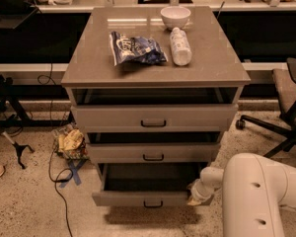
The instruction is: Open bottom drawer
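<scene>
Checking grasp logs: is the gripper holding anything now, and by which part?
Cannot tell. The gripper is at the right front corner of the pulled-out bottom drawer, away from its handle; whether it grips that edge isn't visible.

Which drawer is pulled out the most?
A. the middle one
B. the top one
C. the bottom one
C: the bottom drawer sticks out farthest, with a wide dark opening showing behind its front, and the gripper is down at the right end of that front.
</scene>
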Available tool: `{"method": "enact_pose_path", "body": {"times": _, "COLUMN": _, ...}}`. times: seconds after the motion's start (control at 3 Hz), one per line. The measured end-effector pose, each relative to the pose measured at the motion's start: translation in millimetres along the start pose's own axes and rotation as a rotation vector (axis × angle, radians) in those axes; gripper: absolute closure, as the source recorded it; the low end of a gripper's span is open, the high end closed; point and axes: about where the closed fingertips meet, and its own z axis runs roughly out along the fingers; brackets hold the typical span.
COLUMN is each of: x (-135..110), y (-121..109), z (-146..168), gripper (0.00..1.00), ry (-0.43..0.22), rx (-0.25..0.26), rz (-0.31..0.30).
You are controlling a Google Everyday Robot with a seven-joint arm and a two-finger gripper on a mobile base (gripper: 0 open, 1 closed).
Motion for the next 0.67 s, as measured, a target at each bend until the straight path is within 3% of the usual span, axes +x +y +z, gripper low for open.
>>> {"method": "enact_pose_path", "body": {"times": 0.33, "x": 0.1, "y": 10.6, "z": -7.8, "gripper": 0.85, "ry": -0.007, "rx": 0.012, "rz": 0.006}}
{"method": "enact_pose_path", "body": {"times": 0.67, "x": 3.1, "y": 18.4, "z": -12.6, "gripper": 1.00, "ry": -0.015, "rx": 0.021, "rz": 0.018}}
